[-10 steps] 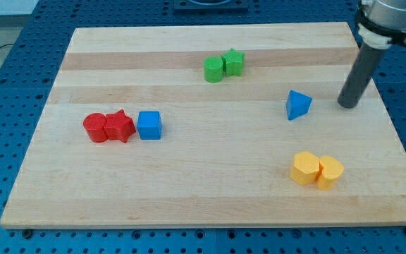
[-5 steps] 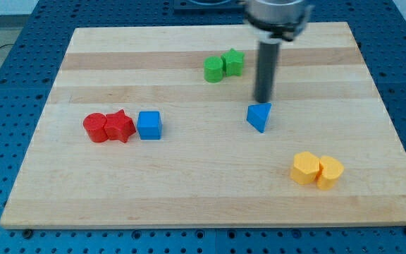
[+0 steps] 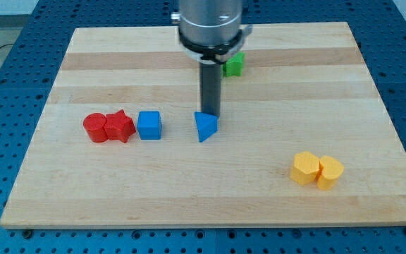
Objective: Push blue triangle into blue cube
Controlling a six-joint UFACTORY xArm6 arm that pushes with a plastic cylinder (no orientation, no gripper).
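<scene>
The blue triangle [image 3: 205,128] lies near the middle of the wooden board [image 3: 210,190]. The blue cube [image 3: 149,125] sits to its left, a gap of about one block width between them. My tip [image 3: 210,115] touches the triangle's top right edge, on the side away from the cube. The rod rises straight up from there into the arm at the view's top.
A red cylinder [image 3: 95,128] and a red star [image 3: 120,126] sit to the blue cube's left. A green star [image 3: 233,65] shows behind the arm; another green block is hidden by it. Two yellow blocks [image 3: 316,170] sit at the lower right.
My tip swept from the board's right side to the middle, pushing the blue triangle leftward toward the blue cube. The arm now covers one green block.
</scene>
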